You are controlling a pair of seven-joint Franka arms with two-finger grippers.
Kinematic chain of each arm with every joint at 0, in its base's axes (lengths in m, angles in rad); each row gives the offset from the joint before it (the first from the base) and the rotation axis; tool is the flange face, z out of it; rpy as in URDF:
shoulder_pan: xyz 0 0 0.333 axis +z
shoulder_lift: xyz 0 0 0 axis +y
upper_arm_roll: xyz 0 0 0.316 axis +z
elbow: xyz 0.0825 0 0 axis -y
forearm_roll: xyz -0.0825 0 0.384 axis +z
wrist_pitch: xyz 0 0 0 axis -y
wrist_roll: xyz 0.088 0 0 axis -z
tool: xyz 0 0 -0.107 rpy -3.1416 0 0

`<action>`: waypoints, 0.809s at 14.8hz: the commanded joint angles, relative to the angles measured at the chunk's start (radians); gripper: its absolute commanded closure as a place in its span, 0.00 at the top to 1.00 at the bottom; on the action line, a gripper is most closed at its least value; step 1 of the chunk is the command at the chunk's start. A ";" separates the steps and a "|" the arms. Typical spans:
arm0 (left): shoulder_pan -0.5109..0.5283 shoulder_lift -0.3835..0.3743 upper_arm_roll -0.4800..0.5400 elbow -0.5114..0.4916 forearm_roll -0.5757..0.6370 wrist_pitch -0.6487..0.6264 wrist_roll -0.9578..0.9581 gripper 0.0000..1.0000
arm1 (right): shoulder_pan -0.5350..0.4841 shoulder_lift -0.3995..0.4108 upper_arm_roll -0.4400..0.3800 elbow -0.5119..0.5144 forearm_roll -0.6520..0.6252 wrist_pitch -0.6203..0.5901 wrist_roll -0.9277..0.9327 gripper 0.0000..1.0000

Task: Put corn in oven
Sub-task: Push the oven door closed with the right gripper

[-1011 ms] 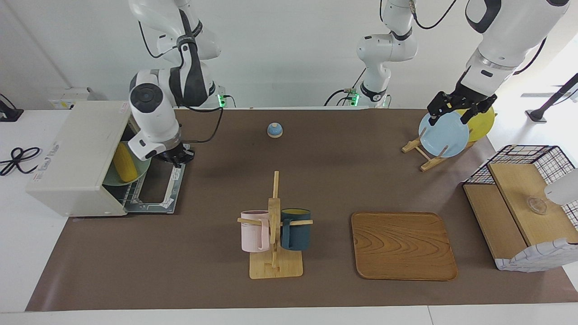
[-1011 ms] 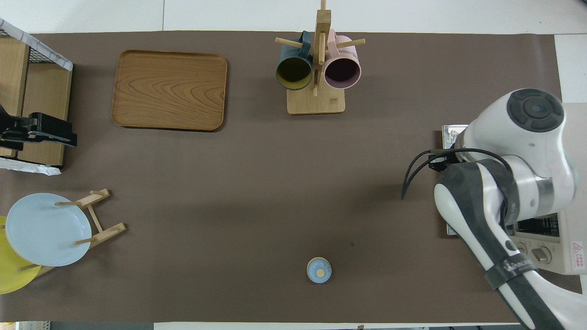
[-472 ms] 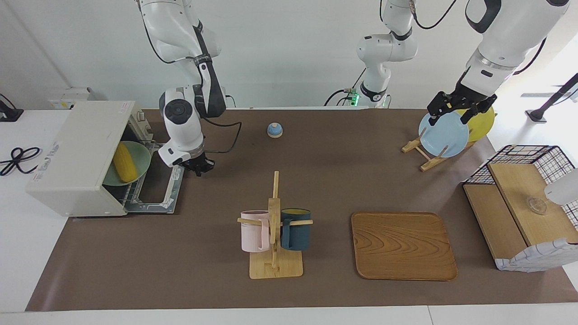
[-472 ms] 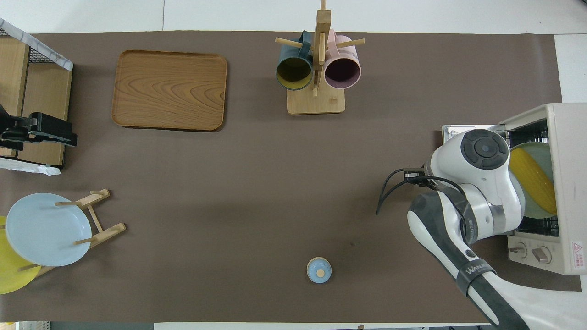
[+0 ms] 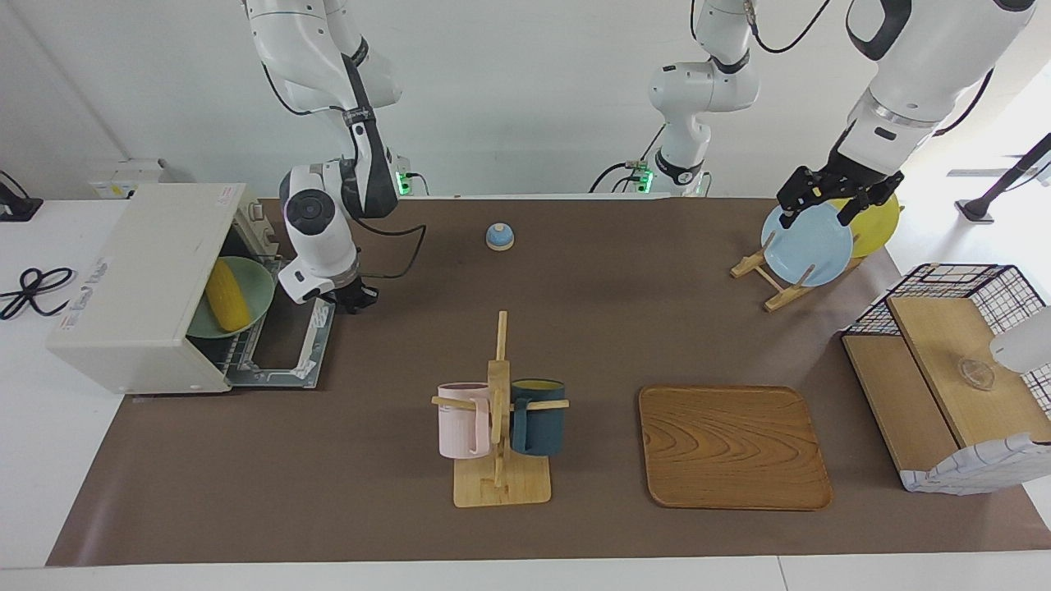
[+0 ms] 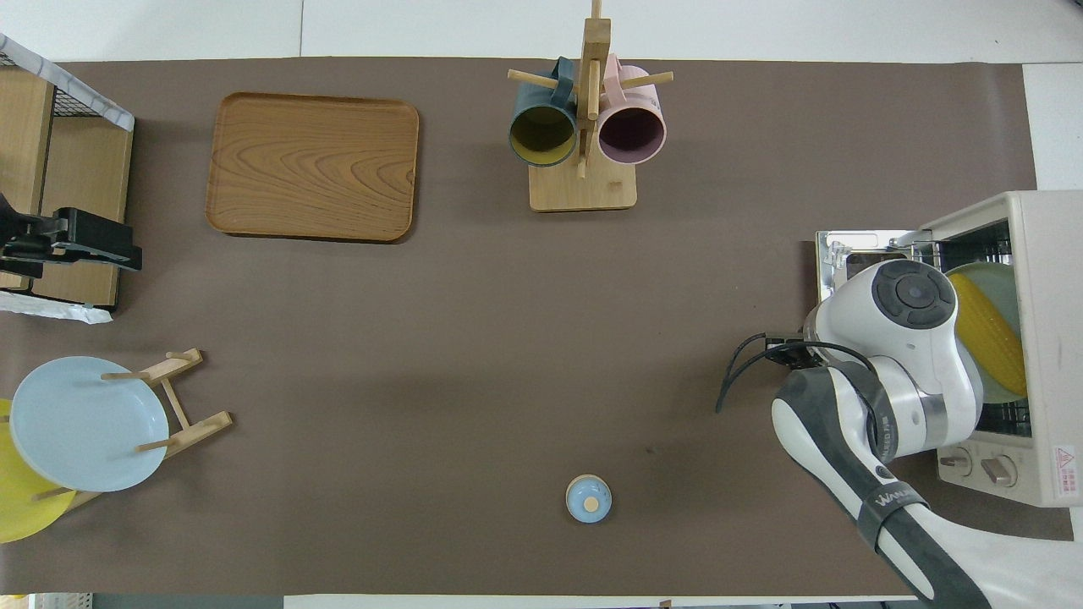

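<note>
Since the earlier frame the right gripper (image 5: 355, 299) has come down from above the open door and now hangs by the outer edge of the dropped-down door (image 5: 283, 341), its fingers pressed together and holding nothing. In the facing view the corn (image 5: 227, 294) lies on a pale green plate (image 5: 254, 289) resting on the wire rack inside the open oven, at the right arm's end of the table. The left gripper (image 5: 833, 197) waits over the wire-and-wood basket, its jaws spread wide; a blue plate (image 5: 809, 244) stands in the wooden plate rack (image 5: 759, 271), with a yellow plate (image 5: 878, 220) just beside the blue one. A mug stand (image 5: 499, 435) carries a pink mug (image 5: 460, 420) and a dark teal mug (image 5: 538, 417); a wooden tray (image 5: 733, 447) lies beside it, and a small blue knob-topped lid (image 5: 499, 236) sits nearer the robots.

In the overhead view the right arm's wrist covers much of the oven (image 6: 1036, 338) opening; the corn (image 6: 986, 342) shows past it, lying on the green plate (image 6: 1007, 292) inside. The right gripper itself is hidden beneath the wrist. The left gripper (image 6: 72, 241) shows at the edge over the wire-and-wood basket (image 6: 51, 211), jaws apart. The door (image 6: 842, 254) lies flat and open.
</note>
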State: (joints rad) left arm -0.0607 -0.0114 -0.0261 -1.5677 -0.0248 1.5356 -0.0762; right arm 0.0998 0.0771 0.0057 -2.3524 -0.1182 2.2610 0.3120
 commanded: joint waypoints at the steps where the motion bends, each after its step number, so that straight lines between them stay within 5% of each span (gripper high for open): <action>1: 0.010 -0.030 -0.006 -0.037 0.006 0.014 0.006 1.00 | -0.003 -0.031 0.002 -0.038 0.002 -0.020 -0.011 0.00; 6: 0.010 -0.030 -0.006 -0.037 0.006 0.014 0.006 1.00 | -0.035 -0.036 -0.003 -0.022 -0.132 -0.058 -0.010 0.00; 12: 0.010 -0.030 -0.006 -0.037 0.006 0.014 0.006 1.00 | -0.045 -0.043 -0.001 0.112 -0.244 -0.233 -0.028 0.00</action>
State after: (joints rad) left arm -0.0607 -0.0114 -0.0261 -1.5677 -0.0248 1.5356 -0.0762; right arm 0.0969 0.0499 0.0214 -2.3082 -0.2521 2.1112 0.3121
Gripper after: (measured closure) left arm 0.000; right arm 0.991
